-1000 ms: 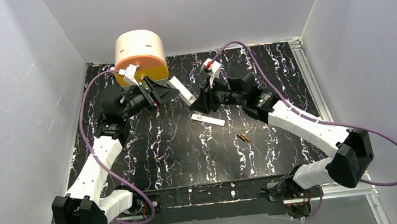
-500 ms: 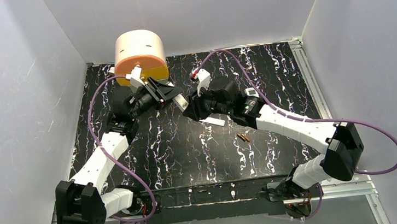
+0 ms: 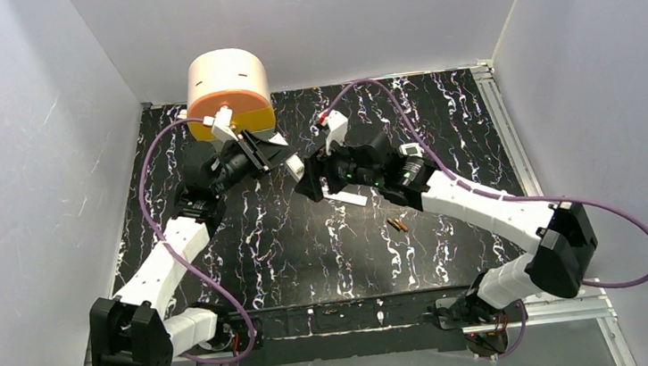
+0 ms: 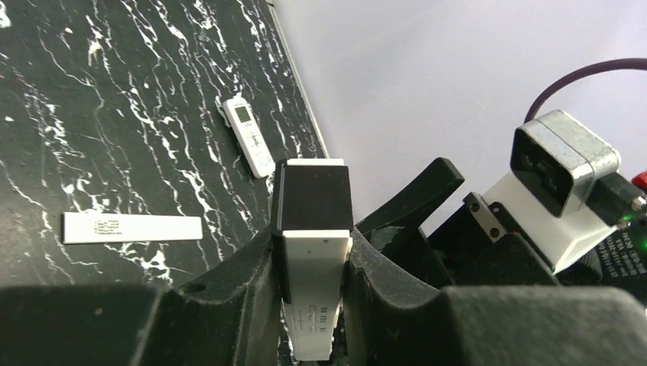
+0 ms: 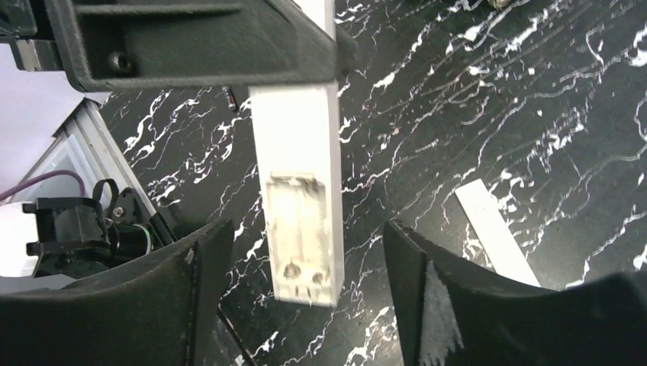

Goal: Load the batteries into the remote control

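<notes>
Remote control sat clamped in left tool just right of orange drum, open battery bay facing the wide, empty right tool, presumably for loading; batteries lay on desk, nearer and further right of drum.

The left pincer is clamped on a white bar, with its black fingers pressed against both sides. The bar stands up out of the grip. Its upper part is black with a thin white rim at the top, and small dark marks show low on its white face. Beyond it lies the bench, black with white veins. A flat white strip with tiny print lies on it, left of the bar. Farther off, apart from the strip, a small white remote with a pale window lies near the bench edge by the pale wall. To the right of the bar, a black finger of the right arm slants upward. Behind it are a grey metal block on a white mount and a purple cable.
</notes>
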`<action>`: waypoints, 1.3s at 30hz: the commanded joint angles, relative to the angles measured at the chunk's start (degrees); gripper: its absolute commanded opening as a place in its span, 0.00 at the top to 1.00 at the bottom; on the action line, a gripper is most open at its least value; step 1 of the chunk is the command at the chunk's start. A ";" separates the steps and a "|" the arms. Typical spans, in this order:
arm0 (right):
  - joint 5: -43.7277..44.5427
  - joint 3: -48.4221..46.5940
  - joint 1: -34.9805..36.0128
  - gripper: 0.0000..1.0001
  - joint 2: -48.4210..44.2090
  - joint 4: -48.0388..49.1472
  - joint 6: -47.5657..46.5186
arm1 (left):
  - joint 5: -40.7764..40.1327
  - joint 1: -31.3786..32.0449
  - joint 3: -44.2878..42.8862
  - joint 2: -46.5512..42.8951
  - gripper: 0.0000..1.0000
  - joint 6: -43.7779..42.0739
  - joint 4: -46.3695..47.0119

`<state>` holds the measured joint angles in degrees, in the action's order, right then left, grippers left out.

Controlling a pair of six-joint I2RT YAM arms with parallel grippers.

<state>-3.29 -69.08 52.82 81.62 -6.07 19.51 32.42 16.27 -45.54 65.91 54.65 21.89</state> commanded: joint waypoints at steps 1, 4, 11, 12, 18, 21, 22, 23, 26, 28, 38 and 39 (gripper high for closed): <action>-0.17 3.30 -3.01 0.19 -5.85 1.54 2.93 | -0.57 0.25 -1.27 -2.40 1.00 -8.67 -3.15; -0.39 5.30 -7.11 0.19 -7.73 -0.87 5.71 | -8.03 0.24 -4.23 -2.75 1.00 -13.34 -15.38; 11.79 7.66 -10.98 0.38 -7.63 -17.93 5.27 | -16.57 0.25 -6.95 -4.09 1.00 -19.56 -27.96; 13.69 8.34 -10.98 0.42 -7.54 -20.23 4.85 | -15.27 0.25 -6.41 -4.46 1.00 -19.72 -26.88; 22.16 12.10 -11.78 0.64 -6.16 -28.98 4.14 | 5.61 0.30 -5.05 -2.81 1.00 -22.53 -17.21; 23.41 13.81 -12.84 0.67 -4.93 -30.85 3.90 | 19.13 0.38 -7.33 -0.20 1.00 -25.00 -16.99; 22.31 14.48 -13.47 0.67 -4.64 -30.86 3.50 | 21.88 0.42 -7.85 0.32 1.00 -25.47 -17.25; 21.53 15.42 -13.94 0.68 -4.44 -30.51 3.17 | 23.75 0.49 -8.19 0.51 1.00 -25.85 -17.39; 19.10 18.02 -15.29 0.69 -3.71 -28.85 2.12 | 25.65 0.90 -8.15 -0.11 1.00 -27.20 -17.45; 16.61 19.27 -15.50 0.71 -3.22 -27.14 0.79 | 25.29 1.08 -7.79 -0.61 1.00 -27.46 -17.41; 11.19 16.97 -15.47 0.70 2.20 -22.07 -3.74 | 23.92 1.55 -7.25 -1.20 1.00 -27.58 -17.49; 10.71 17.04 -15.52 0.70 2.80 -21.80 -3.75 | 23.51 1.54 -7.14 -1.44 1.00 -27.71 -17.48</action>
<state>9.06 -49.74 37.30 82.08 -30.83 17.63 54.89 17.50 -51.31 66.87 28.05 3.44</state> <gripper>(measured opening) 0.295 0.259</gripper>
